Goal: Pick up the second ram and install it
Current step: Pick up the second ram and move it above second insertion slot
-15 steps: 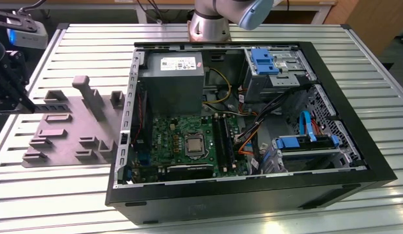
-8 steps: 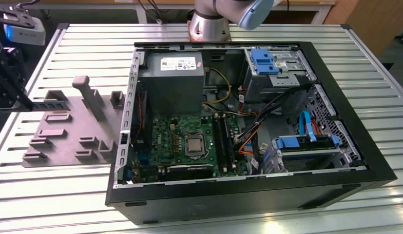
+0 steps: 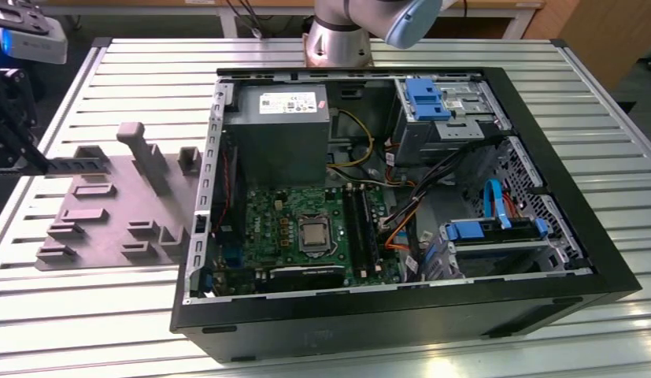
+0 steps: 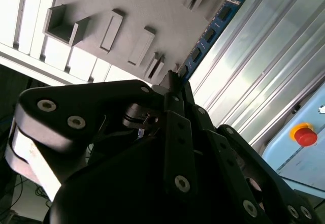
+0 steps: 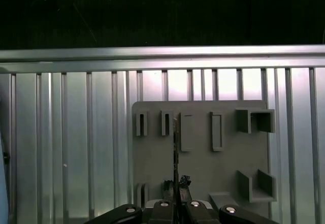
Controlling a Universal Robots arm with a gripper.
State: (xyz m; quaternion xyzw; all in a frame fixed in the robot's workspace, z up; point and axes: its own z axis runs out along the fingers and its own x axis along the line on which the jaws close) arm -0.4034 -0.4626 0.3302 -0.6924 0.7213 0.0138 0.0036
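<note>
My gripper (image 3: 39,166) is shut on the second ram (image 3: 75,165), a slim dark stick that juts from the fingers at the exterior view's far left. It hangs over the far end of the grey holder block (image 3: 115,213), well away from the computer. In the second wrist view the ram (image 4: 210,31) shows as a blue board with black chips running out from the black fingertips (image 4: 175,82). Seen edge-on in the first wrist view, the ram (image 5: 175,148) is a thin line above the holder block (image 5: 203,168). The green motherboard (image 3: 294,209) with its long black slots (image 3: 359,224) lies in the open case.
The open black computer case (image 3: 409,315) fills the middle of the slatted metal table (image 3: 94,315), with a grey power supply (image 3: 275,118), blue drive brackets (image 3: 425,98) and loose cables inside. A red button (image 4: 306,134) sits beyond the table. The arm's base (image 3: 341,31) stands behind the case.
</note>
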